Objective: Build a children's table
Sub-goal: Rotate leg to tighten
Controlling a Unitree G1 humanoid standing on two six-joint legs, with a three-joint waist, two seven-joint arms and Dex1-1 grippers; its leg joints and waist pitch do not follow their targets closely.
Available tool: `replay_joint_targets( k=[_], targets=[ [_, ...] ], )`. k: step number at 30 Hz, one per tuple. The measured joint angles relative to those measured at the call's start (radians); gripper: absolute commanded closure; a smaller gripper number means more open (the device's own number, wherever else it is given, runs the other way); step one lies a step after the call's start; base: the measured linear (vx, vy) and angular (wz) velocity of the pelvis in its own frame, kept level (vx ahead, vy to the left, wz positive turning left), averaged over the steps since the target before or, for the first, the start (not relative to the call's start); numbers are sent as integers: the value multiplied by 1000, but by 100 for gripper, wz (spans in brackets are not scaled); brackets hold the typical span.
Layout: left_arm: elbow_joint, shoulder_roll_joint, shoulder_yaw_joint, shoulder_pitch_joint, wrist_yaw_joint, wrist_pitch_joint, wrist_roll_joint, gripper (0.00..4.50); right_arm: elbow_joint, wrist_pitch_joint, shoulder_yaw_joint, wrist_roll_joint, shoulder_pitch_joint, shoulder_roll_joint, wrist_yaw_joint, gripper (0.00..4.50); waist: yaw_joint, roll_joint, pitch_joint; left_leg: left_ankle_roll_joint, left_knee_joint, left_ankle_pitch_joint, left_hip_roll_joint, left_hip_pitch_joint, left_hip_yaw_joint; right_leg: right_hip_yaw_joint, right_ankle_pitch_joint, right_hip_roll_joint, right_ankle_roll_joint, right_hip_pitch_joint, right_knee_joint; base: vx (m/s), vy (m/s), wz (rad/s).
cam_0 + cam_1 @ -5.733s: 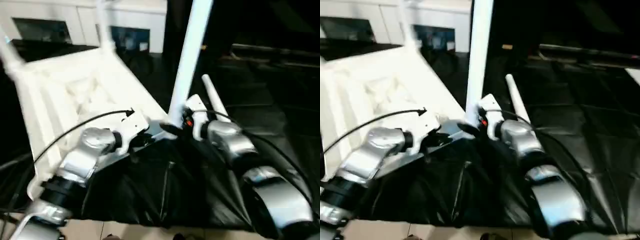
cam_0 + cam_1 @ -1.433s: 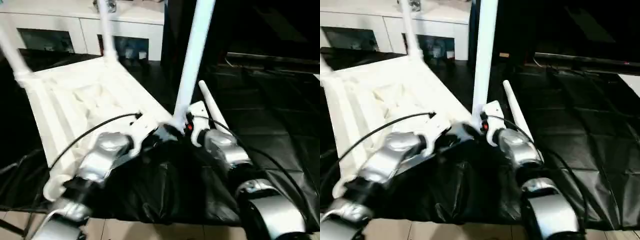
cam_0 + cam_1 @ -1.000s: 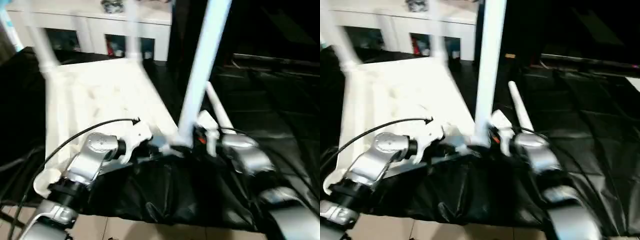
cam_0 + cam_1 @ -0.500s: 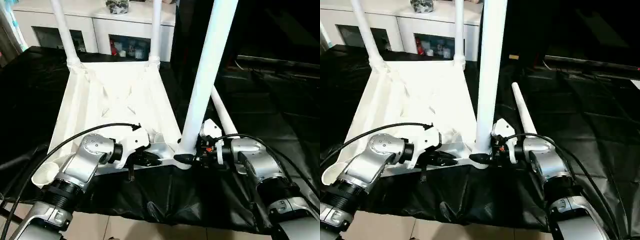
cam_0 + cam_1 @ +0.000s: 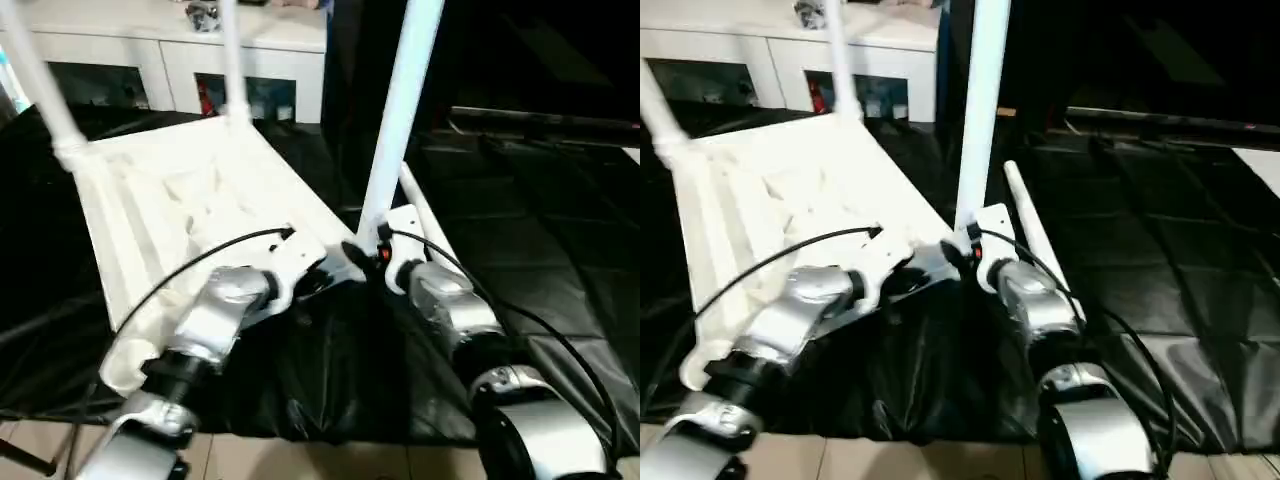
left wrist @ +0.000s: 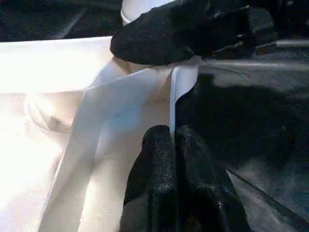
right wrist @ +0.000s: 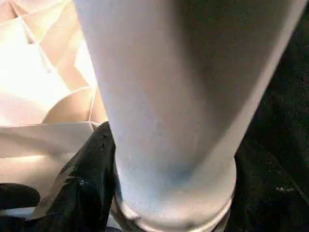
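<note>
upright leg (image 5: 400, 110): its top is cut off by the frame edge for you | far legs (image 5: 232, 60): blurred, tops cut off | cabinet (image 5: 170, 70) contents: too blurred to tell

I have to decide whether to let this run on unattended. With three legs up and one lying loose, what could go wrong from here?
1. The tabletop lies on the black-draped work table; a push on the near leg might shift it.
2. The left gripper pinches only the thin rim, so it may slip.
3. The loose leg lies beside the right gripper; that arm might knock it away.
</note>
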Motion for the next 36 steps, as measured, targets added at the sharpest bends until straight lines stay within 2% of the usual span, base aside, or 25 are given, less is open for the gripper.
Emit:
replay_joint_targets(
  k=[1,5,7,15,22,24,27,30,33,36],
  targets=[
    [-1,0,0,0,-8,0,0,450,3,-12,0,-3,0,0,8,108,1,1,0,1,-1,0,0,0,0,0,0,0,-1,0,0,0,0,0],
    [-1,2,1,0,-21,0,-1,450,8,-22,-1,-9,0,-2,42,96,1,2,0,1,-3,0,0,0,1,0,0,0,-1,-1,0,0,0,0],
    [-8,19,1,4,-45,-2,-13,450,14,-35,5,-10,0,-16,95,57,-1,2,1,1,-2,0,0,1,1,0,0,0,-1,-1,0,0,0,0],
    [-37,78,-7,24,-176,-40,-29,450,15,-89,69,-15,12,-83,306,57,3,4,2,1,-2,0,0,0,1,0,0,0,-1,-1,0,0,0,0],
    [-58,141,-28,41,-329,-81,-66,450,-75,-86,118,0,66,-185,618,57,12,4,2,3,-2,-1,0,-2,1,0,0,-1,-1,0,-2,0,0,0],
    [-66,153,-31,48,-357,-89,-73,450,-97,-79,125,10,78,-196,667,84,13,4,2,3,-1,-1,0,-1,1,0,0,-1,-1,0,-2,0,0,0],
    [-68,169,-34,54,-400,-105,-83,450,-139,-70,136,23,104,-215,723,90,14,4,2,3,0,-1,0,-1,1,0,0,-1,-1,1,-2,0,0,0],
    [-69,185,-41,59,-439,-119,-93,450,-173,-60,146,34,125,-225,770,116,17,4,2,3,0,-1,0,-1,1,0,0,-1,-1,1,-2,0,0,0],
    [-69,190,-44,60,-462,-126,-94,450,-199,-47,146,35,140,-235,795,152,22,4,2,3,0,-1,0,-1,1,0,0,-1,-1,1,-2,0,0,0],
    [-69,192,-43,61,-471,-129,-94,450,-207,-38,147,35,142,-237,805,159,25,4,2,3,0,-1,1,-1,1,0,0,-1,-1,1,-2,0,0,0]
  ],
)
